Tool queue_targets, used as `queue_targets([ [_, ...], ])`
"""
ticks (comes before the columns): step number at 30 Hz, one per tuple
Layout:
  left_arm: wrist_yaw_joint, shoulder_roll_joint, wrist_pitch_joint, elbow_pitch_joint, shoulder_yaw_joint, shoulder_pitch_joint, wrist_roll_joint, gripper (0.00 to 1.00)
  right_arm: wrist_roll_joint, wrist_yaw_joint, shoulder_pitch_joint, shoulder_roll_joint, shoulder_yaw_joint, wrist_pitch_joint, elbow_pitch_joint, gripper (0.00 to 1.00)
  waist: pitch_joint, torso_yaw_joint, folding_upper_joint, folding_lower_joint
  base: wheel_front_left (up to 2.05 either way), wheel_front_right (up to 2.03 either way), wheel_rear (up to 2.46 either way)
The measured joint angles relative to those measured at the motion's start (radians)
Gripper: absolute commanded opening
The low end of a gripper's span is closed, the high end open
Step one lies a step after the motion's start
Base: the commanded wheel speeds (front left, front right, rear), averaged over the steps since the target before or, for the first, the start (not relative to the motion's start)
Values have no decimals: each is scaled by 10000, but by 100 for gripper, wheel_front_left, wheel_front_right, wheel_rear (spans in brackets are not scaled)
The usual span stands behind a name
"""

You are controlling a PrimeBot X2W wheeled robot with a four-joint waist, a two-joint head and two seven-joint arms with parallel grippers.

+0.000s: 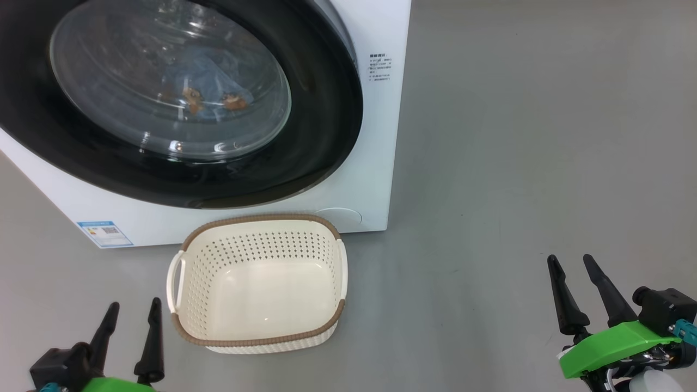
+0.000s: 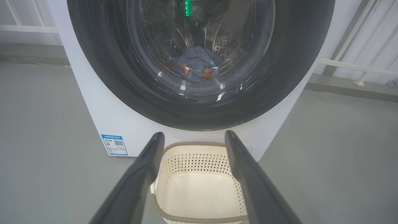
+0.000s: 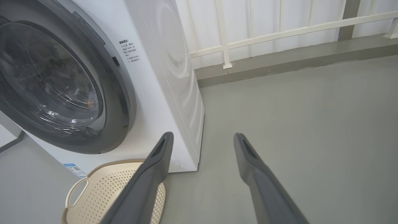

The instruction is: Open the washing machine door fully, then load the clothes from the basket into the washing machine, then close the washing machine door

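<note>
door: while the clothes are lying in the drum behind its glass, the washing machine door is sitting closed against the washing machine.
basket: standing on the grey floor just in front of the machine, bare cream bottom showing.
left gripper: hovering beside the basket, fingers parted, gripping nothing.
right gripper: hanging well off to the right, fingers spread, carrying nothing.

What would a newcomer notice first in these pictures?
The washing machine door, huge, black-rimmed and shut, dominates the head view's upper left, with the blue clothes lying inside behind its glass. On the floor before it stands the empty basket, flanked low by the open left end effector and right end effector.
</note>
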Motion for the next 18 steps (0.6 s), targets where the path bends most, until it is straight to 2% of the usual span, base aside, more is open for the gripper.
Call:
queue_targets([
  [15, 0, -125, 0, 2, 150, 15, 92, 100, 0, 0, 0, 6, 23, 0, -8, 100, -102, 16, 0, 0, 0, 0, 0],
  [16, 0, -140, 0, 2, 157, 21, 79, 0, 0, 0, 0, 6, 23, 0, -10, 0, -104, 13, 0, 0, 0, 0, 0],
  [18, 4, -249, 6, 167, 107, 45, 71, 0, 0, 0, 16, 79, 42, 2, 171, 0, -105, 13, 0, 0, 0, 0, 0],
])
